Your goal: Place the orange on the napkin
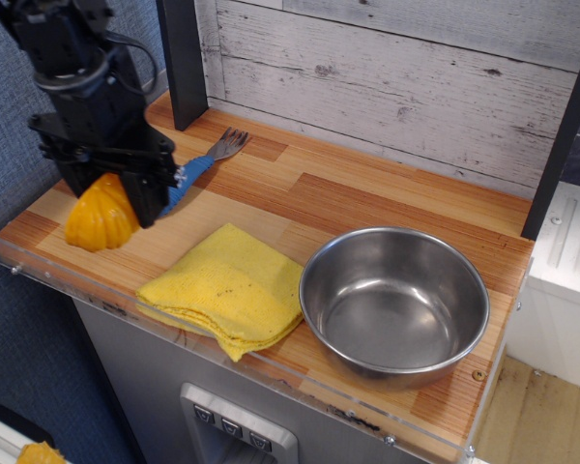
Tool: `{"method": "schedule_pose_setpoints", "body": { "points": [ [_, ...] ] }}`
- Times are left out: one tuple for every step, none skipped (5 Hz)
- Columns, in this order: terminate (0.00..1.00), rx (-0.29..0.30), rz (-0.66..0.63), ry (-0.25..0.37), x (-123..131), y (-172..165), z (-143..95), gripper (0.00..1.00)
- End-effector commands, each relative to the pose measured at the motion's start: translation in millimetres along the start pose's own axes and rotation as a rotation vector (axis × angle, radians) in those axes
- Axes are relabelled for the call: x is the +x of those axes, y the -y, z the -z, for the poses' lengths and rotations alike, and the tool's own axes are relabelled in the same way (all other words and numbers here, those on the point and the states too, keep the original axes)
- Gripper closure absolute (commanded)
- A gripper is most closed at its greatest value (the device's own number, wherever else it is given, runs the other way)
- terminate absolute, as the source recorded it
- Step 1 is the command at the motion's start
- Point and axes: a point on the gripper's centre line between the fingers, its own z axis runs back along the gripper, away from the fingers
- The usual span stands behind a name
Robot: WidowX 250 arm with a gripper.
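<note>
My tool (116, 198) is gripping the orange (101, 215), clamped on its glossy, ribbed yellow-orange back, above the table's (367, 203) left end, well apart from the napkin (227, 290)

Orange (100, 214): small, glossy, ribbed yellow-orange rounded back turned toward the camera, cut face hidden. Clamped at its upper right side in the gripper (116, 198), hanging below and to the left of the black jaws, tilted, seemingly clear of the desk (367, 208) at its near left corner.

Napkin (227, 288): fuzzy yellow cloth, folded into a rough square of several layers, a few dark specks on top. Flat on the desk, below and to the right of the gripper, apart from it, near corner at the front edge.
</note>
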Motion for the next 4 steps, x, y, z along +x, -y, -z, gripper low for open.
{"method": "schedule_pose_setpoints", "body": {
  "points": [
    [0.0, 0.011, 0.099, -0.005, 5.9, 31.9, 6.3, 1.0],
    [0.0, 0.014, 0.146, -0.04, 10.6, 46.4, 18.8, 1.0],
    [0.0, 0.027, 0.18, -0.078, 11.0, 53.6, 31.7, 1.0],
    [0.0, 0.032, 0.203, -0.1, 9.9, 59.1, 39.9, 1.0]
  ]
}}
